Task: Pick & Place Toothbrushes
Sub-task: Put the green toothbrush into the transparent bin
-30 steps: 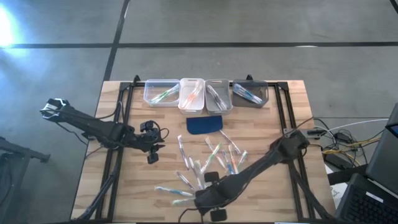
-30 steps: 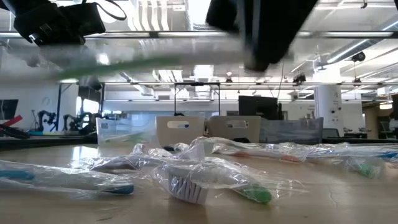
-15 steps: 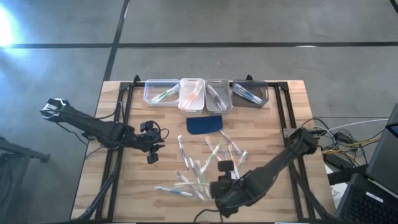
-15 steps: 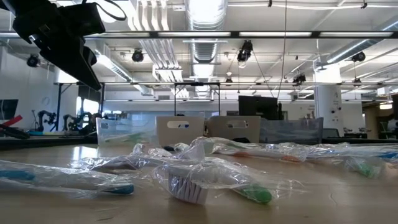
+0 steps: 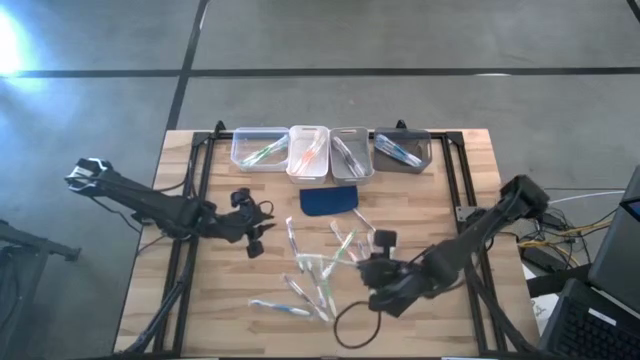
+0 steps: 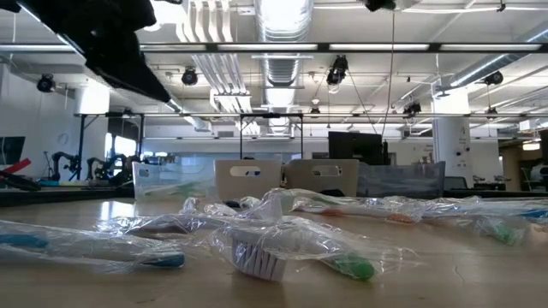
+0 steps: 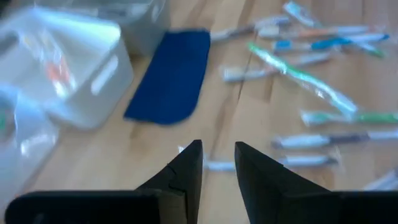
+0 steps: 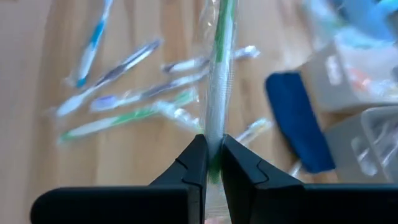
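We see the right gripper [image 8: 211,163] clamped on a green wrapped toothbrush [image 8: 219,93], lifted above the scattered toothbrushes [image 5: 320,270] mid-table. It has moved right since a second ago. Left gripper [image 7: 217,163] hovers with fingers slightly apart, holding nothing, near the blue pad [image 7: 171,78].

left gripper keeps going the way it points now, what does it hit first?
Probably the wrapped toothbrush lying crosswise on the table just past the left gripper, whose fingers stand slightly apart with nothing between them. The blue pad lies farther on and off to one side. Depth is unclear from the wrist view.
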Controlling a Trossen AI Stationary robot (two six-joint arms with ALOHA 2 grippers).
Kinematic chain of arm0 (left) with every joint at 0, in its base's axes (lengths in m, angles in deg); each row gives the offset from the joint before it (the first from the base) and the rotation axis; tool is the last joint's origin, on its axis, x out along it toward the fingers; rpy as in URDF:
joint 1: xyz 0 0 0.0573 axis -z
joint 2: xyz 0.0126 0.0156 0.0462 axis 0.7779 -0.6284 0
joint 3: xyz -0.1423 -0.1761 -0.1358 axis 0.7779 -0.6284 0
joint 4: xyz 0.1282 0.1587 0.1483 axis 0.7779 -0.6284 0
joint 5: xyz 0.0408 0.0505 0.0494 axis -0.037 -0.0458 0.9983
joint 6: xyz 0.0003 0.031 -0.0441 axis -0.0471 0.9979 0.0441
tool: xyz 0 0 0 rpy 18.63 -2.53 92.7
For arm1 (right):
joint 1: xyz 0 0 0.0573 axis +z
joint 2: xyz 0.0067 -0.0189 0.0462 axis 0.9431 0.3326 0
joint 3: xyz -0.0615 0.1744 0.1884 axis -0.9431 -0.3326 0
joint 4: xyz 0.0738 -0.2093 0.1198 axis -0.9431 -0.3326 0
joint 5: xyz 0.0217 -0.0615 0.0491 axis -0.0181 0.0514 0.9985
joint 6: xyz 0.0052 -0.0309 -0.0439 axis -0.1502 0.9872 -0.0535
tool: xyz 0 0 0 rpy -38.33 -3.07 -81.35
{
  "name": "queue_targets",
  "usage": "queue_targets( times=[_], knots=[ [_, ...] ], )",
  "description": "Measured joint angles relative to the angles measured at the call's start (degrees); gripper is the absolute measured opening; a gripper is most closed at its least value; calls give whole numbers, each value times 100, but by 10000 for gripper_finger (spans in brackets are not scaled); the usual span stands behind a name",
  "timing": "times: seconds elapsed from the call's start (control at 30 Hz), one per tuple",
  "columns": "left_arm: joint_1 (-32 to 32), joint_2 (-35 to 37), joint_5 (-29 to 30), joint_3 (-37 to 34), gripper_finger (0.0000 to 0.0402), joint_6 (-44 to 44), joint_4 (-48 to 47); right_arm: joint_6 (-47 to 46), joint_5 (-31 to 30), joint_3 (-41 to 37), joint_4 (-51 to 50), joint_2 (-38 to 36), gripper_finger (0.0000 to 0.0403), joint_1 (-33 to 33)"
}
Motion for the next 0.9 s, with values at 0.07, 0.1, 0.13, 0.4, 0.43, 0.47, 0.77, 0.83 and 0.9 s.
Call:
queue_targets(
  times=[0.07, 0.1, 0.13, 0.4, 0.43, 0.47, 0.77, 0.83, 0.9],
  knots=[
    [0, -72, 28, -1, 104, 384, 279, 258, -270, -475, 585, -316, 26, -6],
    [0, -108, 31, -1, 110, 517, 453, 402, -387, -724, 907, -484, 26, -6],
    [0, -147, 29, 1, 118, 646, 626, 573, -462, -953, 1225, -632, 26, -22],
    [-2, -508, 33, 2, 206, 1681, 2040, 2194, -499, -2643, 4209, -1595, 27, -324],
    [-2, -559, 33, -1, 213, 1770, 2232, 2440, -484, -2812, 4644, -1676, 27, -373],
    [-2, -611, 33, -1, 219, 1872, 2487, 2675, -445, -2966, 5017, -1746, 27, -427],
    [-7, -1060, -10, 2, 223, 3148, 4496, 3900, 2, -3686, 6798, -2016, 27, -832],
    [-8, -1204, -93, 2, 223, 3481, 5004, 3950, 41, -3682, 6811, -2016, 27, -888],
    [-11, -1329, -265, 1, 222, 3812, 5381, 3978, 124, -3653, 6816, -2015, 27, -918]
  ],
)
